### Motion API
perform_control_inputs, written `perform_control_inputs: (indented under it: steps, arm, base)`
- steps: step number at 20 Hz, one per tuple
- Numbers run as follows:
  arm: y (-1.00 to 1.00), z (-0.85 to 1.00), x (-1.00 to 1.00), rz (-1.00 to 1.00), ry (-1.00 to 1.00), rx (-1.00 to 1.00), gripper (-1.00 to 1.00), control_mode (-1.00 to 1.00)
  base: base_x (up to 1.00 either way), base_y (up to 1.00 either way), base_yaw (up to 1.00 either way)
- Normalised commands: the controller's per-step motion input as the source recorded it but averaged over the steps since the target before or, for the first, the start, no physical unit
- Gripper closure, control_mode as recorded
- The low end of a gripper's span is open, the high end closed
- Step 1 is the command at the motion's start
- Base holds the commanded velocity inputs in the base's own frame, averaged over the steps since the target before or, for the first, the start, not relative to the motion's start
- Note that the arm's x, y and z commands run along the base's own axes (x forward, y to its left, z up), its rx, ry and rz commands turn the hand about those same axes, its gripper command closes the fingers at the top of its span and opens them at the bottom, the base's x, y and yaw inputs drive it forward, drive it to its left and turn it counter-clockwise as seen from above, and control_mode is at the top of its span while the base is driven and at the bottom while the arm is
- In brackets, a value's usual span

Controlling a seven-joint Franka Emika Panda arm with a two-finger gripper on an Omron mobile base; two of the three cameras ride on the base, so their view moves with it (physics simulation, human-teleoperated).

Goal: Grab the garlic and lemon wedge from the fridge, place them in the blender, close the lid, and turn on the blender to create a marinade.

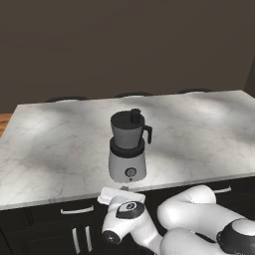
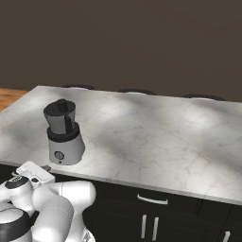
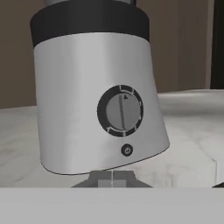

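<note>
Blender (image 1: 128, 149) stood on the marble surface (image 1: 60, 144) near its front edge, base and knob (image 3: 121, 111) facing you. The lid (image 1: 128, 118) was already seated on the jar (image 1: 127, 133), central knob up, so I'd judge the loading and closing steps done. You couldn't see into the dark jar, so no way to confirm garlic or lemon inside.

Your gripper (image 3: 112, 179) sat low at the surface edge, right in front of the blender base, pointed at it. Hand view had the knob dead ahead with the small power button (image 3: 127, 150) just under it. The fingertips (image 3: 105, 181) looked pressed together with no visible gap and nothing held, though they were mostly cut off at the bottom.

Knob pointer was near vertical. Can't tell from that alone whether it was off or on.

What was left, as I read it: the turn-on step only. The tips were close under the button but not touching it.
</note>
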Motion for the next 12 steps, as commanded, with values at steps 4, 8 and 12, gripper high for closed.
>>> perform_control_inputs:
  steps: [4, 8, 12]
  arm:
    - [-0.33, 0.0, 0.1, 0.0, 0.0, 0.0, 1.0, -1.0]
    - [-0.5, 0.0, 0.0, 0.0, 0.0, 0.0, 1.0, -1.0]
    - [-0.44, 0.0, 0.03, 0.0, 0.0, 0.0, 1.0, -1.0]
  base:
    - [0.0, 0.0, 0.0]
    - [0.0, 0.0, 0.0]
    - [0.0, 0.0, 0.0]
